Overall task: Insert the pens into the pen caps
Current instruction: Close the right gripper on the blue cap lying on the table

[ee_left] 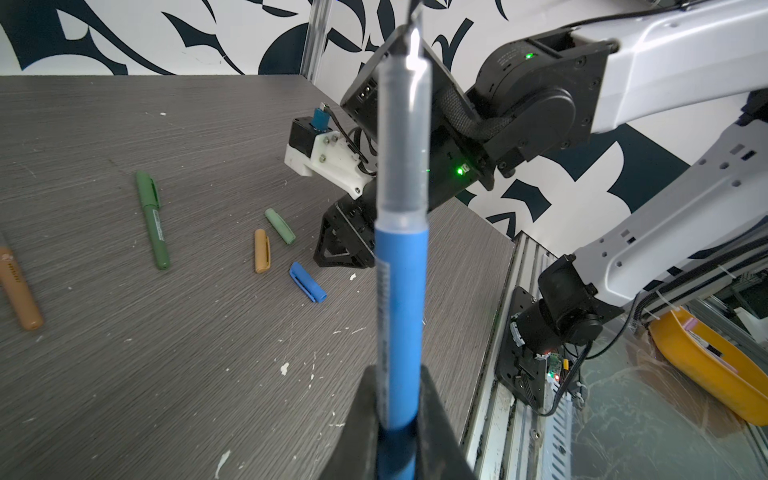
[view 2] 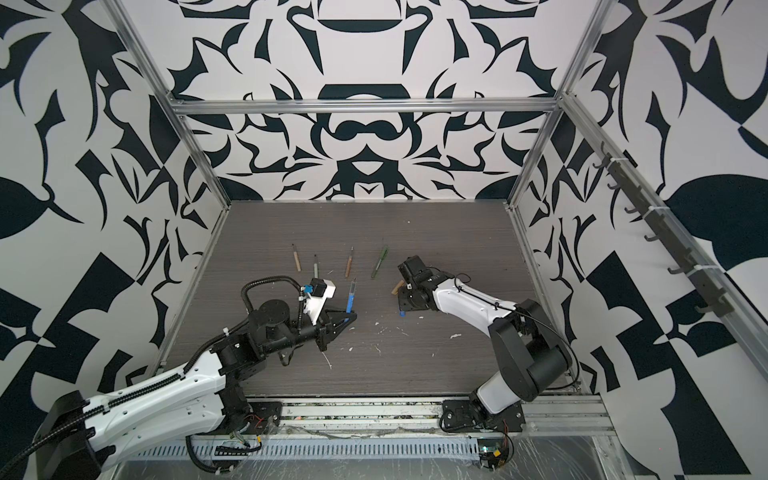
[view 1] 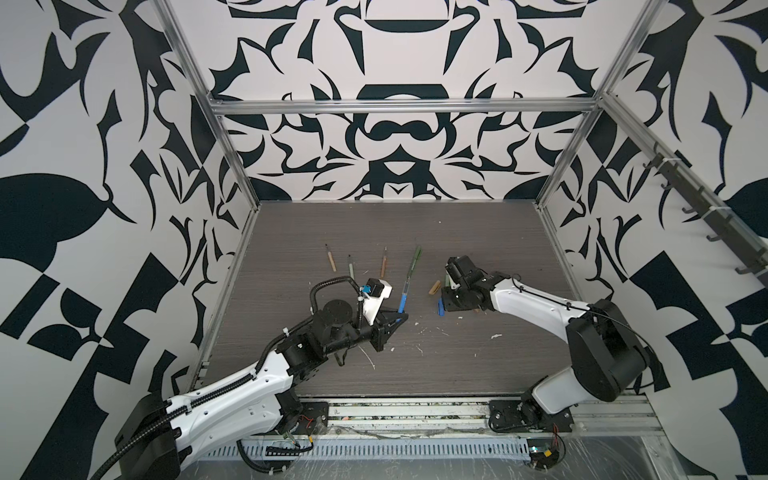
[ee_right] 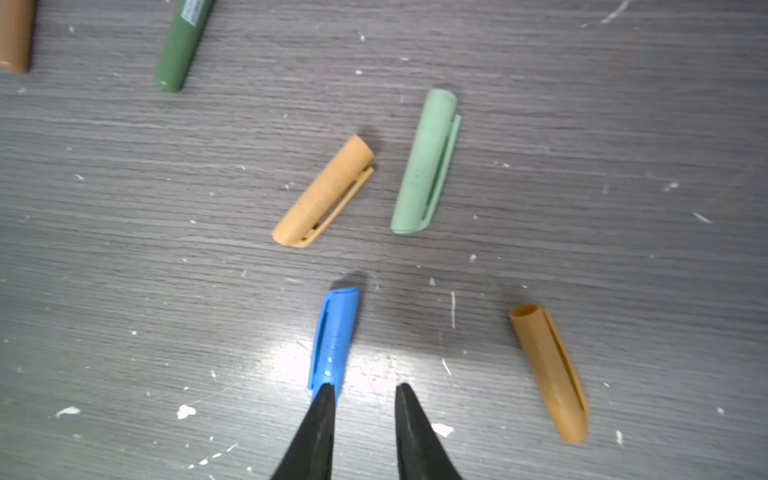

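- Grey wood-grain surface [ee_right: 124, 270] lay scuffed under my right hand [ee_right: 365, 387], fingers apart, one tip above the blue cap [ee_right: 334, 332].
- My left hand [ee_left: 401, 374] clamped the blue pen [ee_left: 402, 291].

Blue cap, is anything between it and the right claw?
Nothing visible. The right claw is above the end of the blue cap, one fingertip over it. The tan cap, pale green cap and orange-brown cap lie apart.

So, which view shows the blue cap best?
The right wrist view: the blue cap lies close and nearly whole. The left wrist view shows the cap whole but small. In the top right view the right arm hides most of it.
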